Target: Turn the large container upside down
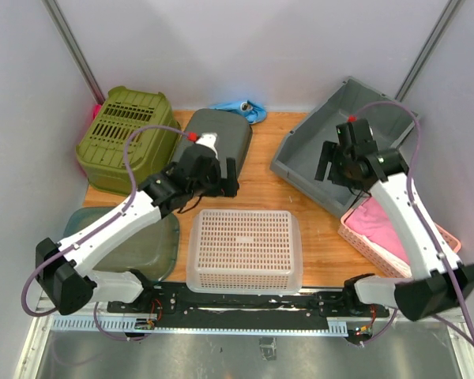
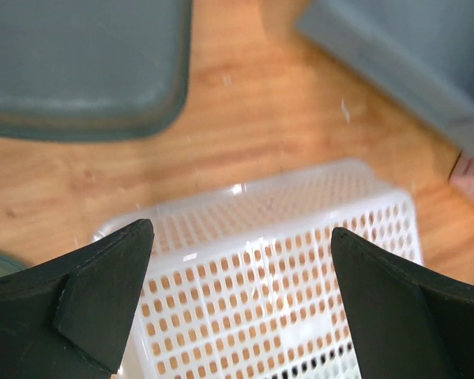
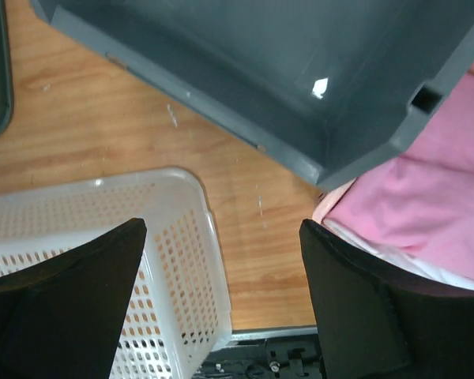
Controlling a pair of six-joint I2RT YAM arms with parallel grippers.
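Top external view is showing the grey container (image 1: pixel 308 150) sitting open-side up at the desk's (image 1: pixel 261 185) far right, one corner overlapping the pink basket (image 1: pixel 351 233). Left claw (image 2: pixel 241 229) and right claw (image 3: pixel 221 225) are hanging spread apart, gripping nothing.

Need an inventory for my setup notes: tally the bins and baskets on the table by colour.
olive green basket: 1
charcoal tub: 1
grey bin: 1
pink basket: 1
white basket: 1
teal tub: 1
Total: 6
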